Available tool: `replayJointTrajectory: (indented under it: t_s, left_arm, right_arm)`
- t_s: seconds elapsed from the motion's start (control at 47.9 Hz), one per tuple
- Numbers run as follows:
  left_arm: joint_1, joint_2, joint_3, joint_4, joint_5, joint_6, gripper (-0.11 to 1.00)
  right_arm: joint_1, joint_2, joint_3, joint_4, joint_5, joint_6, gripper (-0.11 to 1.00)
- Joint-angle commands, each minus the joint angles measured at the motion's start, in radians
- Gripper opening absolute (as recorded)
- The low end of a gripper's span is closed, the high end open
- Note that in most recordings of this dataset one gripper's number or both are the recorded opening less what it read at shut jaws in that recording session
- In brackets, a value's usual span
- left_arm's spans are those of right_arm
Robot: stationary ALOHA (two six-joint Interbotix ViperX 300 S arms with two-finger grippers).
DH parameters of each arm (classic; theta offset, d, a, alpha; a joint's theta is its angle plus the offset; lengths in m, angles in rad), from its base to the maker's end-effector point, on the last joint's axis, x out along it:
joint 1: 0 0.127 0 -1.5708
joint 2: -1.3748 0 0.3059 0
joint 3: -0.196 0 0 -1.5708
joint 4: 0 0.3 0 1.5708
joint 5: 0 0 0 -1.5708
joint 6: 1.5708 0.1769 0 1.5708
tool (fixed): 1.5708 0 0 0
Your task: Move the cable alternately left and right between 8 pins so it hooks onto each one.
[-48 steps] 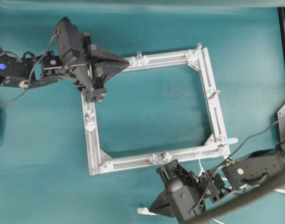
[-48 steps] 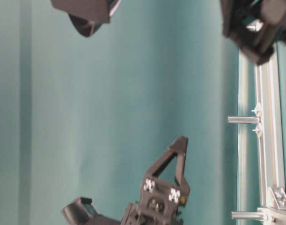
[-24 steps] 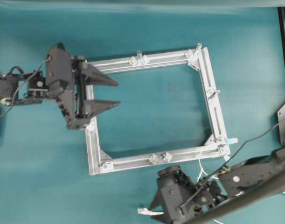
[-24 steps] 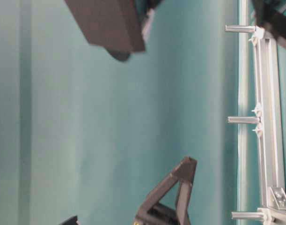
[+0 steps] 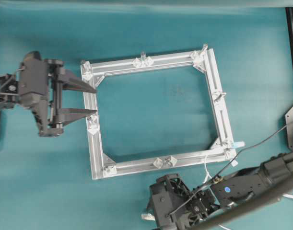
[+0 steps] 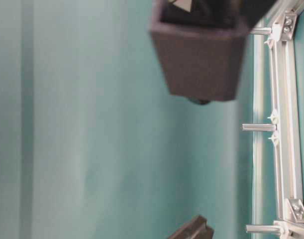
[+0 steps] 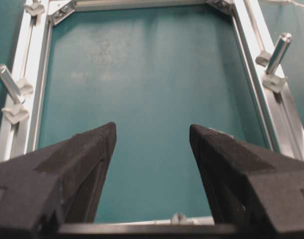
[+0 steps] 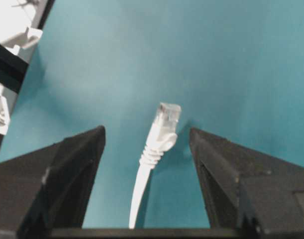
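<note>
Spreading wide within the last second, both end effectors now hold nothing: the right end effector (image 8: 147,144) has come down, and the thin white cable with its small clear-tipped plug (image 8: 156,134) lies loose on the teal bench (image 5: 151,110) between its fingers. The left end effector (image 5: 91,101) has pulled back to the left rail of the square silver aluminium frame (image 5: 218,115). No short silvery pin (image 7: 278,47) is hooked yet, so a grasp seems needed. Bare bench surrounds the plug; the frame's interior is open.

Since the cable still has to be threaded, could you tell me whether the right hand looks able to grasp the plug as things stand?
Probably yes. The right hand is open, and the plug lies on the mat between its fingers with nothing across it. The cable runs back under the hand, so closing should catch it.
</note>
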Motion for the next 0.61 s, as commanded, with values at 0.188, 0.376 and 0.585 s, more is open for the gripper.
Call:
replayJointTrajectory:
  t_s: [0.188, 0.376, 0.585]
  left_arm:
    - [-0.005, -0.101, 0.063, 0.005, -0.005, 0.011, 0.66]
    - [-0.003, -0.163, 0.124, 0.005, 0.006, 0.009, 0.65]
    - [-0.003, -0.284, 0.181, 0.005, 0.040, 0.011, 0.66]
  right_arm:
    - [0.003, 0.017, -0.023, -0.003, -0.003, 0.002, 0.48]
    - [0.002, 0.029, -0.025, -0.003, -0.003, 0.002, 0.17]
    - [0.003, 0.026, -0.031, -0.003, 0.008, 0.003, 0.17]
